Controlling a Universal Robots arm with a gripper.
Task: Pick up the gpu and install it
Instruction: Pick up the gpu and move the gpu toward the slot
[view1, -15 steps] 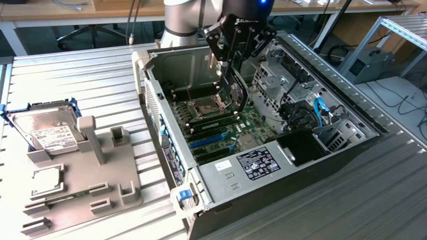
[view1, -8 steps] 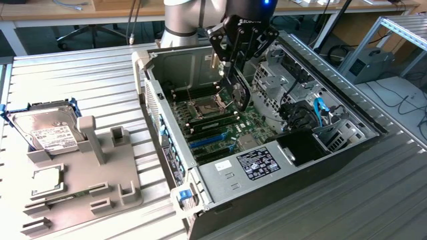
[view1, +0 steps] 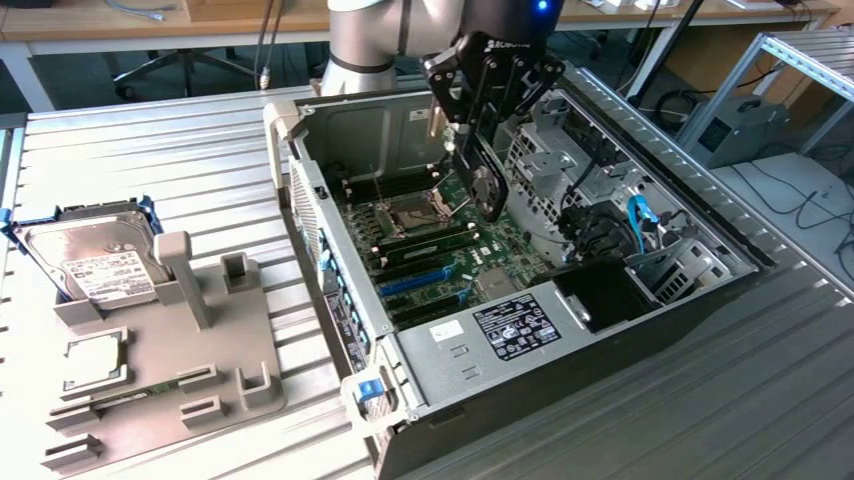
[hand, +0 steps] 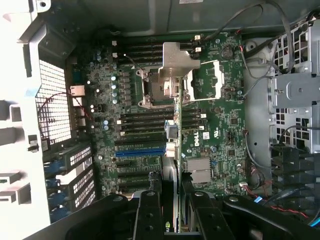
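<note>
- Nearest my wrist camera, the two black fingers (hand: 150, 217) of my gripper (hand: 172, 210) are pinched on the gpu (hand: 173, 165), which I see edge-on as a thin strip running away from me.
- At the card's far end its pale silver bracket (hand: 177, 62) hangs in front of the CPU socket (hand: 147, 95) and hides part of it.
- Under the card lies the green motherboard (hand: 225, 120). A white mark that reads Dell (hand: 199, 136) sits just beside the card's edge, and a blue expansion slot (hand: 140, 151) lies on the other side.
- Black memory slots (hand: 145, 122) run between that blue slot and the socket.
- Loose grey cables (hand: 250, 50) and a metal drive cage (hand: 295, 90) crowd one side of the board, and a perforated rear panel (hand: 52, 107) closes the other.
- Seen from the exterior view, I hold the gpu upright over the socket area inside the open computer case (view1: 601, 400). I cannot tell whether its lower edge touches the board.
- Blue cables (view1: 638, 220) curl near the drive bays, towards the exterior view's right.
- At the case's near end, the power supply (view1: 514, 325) carries a black-and-white label whose print I cannot read.
- Well apart, on the exterior view's left, a grey holder tray (view1: 254, 330) rests on the ribbed metal table (view1: 160, 150), with a white-labelled hard drive (view1: 80, 250) leaning in it.
</note>
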